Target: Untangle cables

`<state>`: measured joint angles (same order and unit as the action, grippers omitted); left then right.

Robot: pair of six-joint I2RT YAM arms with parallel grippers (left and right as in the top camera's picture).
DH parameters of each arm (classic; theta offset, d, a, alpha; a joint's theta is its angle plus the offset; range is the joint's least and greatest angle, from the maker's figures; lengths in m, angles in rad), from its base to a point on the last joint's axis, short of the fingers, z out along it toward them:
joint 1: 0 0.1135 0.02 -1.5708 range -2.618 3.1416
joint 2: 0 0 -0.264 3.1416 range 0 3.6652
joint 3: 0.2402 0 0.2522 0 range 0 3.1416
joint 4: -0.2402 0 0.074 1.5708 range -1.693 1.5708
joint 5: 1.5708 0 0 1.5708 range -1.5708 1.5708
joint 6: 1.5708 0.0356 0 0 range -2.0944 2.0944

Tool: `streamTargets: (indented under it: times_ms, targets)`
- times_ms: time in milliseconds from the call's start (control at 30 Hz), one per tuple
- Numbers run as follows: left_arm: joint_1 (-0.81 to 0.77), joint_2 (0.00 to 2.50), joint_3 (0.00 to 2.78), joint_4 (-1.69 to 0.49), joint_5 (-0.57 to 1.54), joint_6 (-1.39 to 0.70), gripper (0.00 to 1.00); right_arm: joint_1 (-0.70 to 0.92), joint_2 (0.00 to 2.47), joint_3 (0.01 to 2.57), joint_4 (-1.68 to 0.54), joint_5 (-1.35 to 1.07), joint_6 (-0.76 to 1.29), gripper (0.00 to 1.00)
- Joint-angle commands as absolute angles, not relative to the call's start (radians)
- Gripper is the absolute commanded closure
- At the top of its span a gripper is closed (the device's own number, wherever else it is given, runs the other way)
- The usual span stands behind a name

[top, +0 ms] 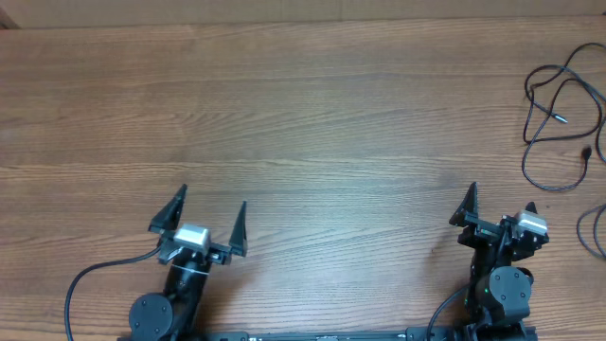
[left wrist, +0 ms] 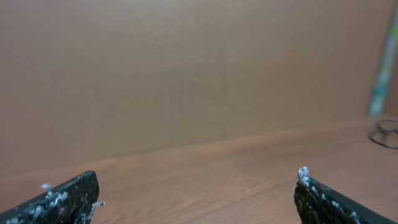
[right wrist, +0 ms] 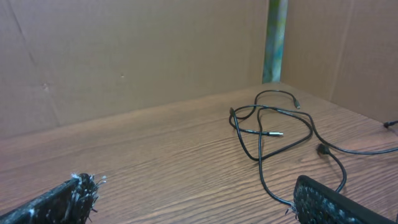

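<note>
A tangle of thin black cables [top: 561, 114] lies at the far right of the wooden table, with another loop [top: 595, 230] at the right edge. In the right wrist view the cables [right wrist: 273, 127] lie ahead and to the right, one strand running under the right fingertip. My right gripper [top: 497, 210] is open and empty, near the front edge, just short of the cables. My left gripper [top: 210, 220] is open and empty at the front left, far from the cables. In the left wrist view [left wrist: 198, 190] only a bit of cable [left wrist: 385, 134] shows at the right edge.
A brown cardboard wall [right wrist: 124, 56] backs the table, with a greenish strip [right wrist: 275, 40] at its corner. Each arm's own black lead [top: 85, 284] trails near the front edge.
</note>
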<state>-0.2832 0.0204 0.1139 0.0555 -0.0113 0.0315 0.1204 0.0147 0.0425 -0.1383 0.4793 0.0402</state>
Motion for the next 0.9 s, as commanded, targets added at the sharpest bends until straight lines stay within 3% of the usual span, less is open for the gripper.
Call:
streamTargets:
  times_ms: [0,100,367,533,867]
  targets:
    - [-0.233,0.003,0.052,0.135,-0.011,0.057,0.01,0.127,0.004,0.041,-0.133,0.490,0.036,0.00]
    - [-0.167,0.003,0.002,0.235,-0.010,0.072,0.00,0.127,0.004,0.041,-0.133,0.490,0.036,0.00]
    - [0.009,0.003,0.005,0.164,-0.008,0.072,0.00,0.127,0.004,0.041,-0.133,0.489,0.036,0.00]
    - [0.015,0.003,0.005,-0.077,-0.009,0.072,0.00,0.127,0.004,0.041,-0.133,0.489,0.036,0.00]
    - [0.015,0.003,0.005,-0.078,-0.012,0.079,0.00,0.127,0.004,0.041,-0.133,0.489,0.036,0.00]
